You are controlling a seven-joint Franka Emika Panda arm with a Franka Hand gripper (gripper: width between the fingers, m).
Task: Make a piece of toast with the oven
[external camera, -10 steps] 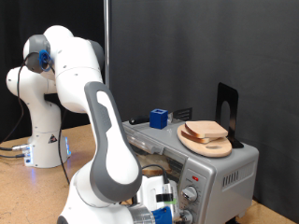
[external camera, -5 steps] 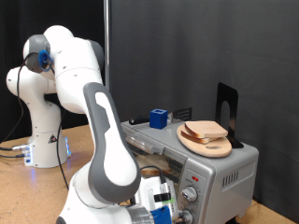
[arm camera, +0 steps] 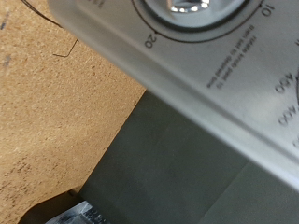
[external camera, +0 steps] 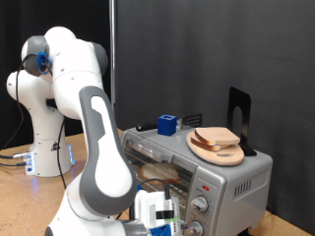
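The silver oven (external camera: 236, 175) stands at the exterior view's right. A pale tan slice, the piece of toast (external camera: 160, 173), lies inside it on the rack. Another bread slice (external camera: 217, 136) lies on a round wooden plate (external camera: 219, 152) on the oven's top. My gripper (external camera: 165, 218) is low at the exterior view's bottom edge, right in front of the oven's knobs (external camera: 200, 205), and holds nothing that I can see. The wrist view shows the oven's control panel (arm camera: 224, 75) very close, with a dial knob (arm camera: 190, 7) and its numbers. No fingers show clearly there.
A blue cube (external camera: 167, 124) and a black bracket (external camera: 239, 113) stand on the oven's top. The wooden table (arm camera: 56, 112) lies under the oven. My own arm (external camera: 98, 147) fills the exterior view's middle and hides part of the oven's front.
My forearm and hand have shifted a little towards the exterior view's left. More of the oven's inside and the slice in it shows now.
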